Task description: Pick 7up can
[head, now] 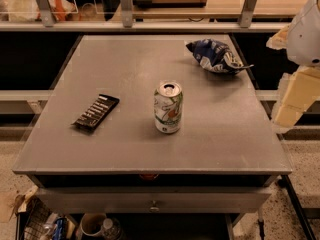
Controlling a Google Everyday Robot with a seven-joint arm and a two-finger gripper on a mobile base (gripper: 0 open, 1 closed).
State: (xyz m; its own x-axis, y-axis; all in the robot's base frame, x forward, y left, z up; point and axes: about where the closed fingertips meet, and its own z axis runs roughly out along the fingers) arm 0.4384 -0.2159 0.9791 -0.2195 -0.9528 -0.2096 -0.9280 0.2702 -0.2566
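The 7up can stands upright near the middle of the grey table. It is white and green with a red-orange mark, and its silver top with the pull tab faces up. My gripper shows at the right edge of the view, pale yellow below the white arm. It is beyond the table's right edge, well to the right of the can and apart from it, and it holds nothing that I can see.
A blue-and-white chip bag lies at the table's back right. A flat black bar with white print lies at the left. A railing and shelves run behind the table. A drawer front and clutter sit below the tabletop.
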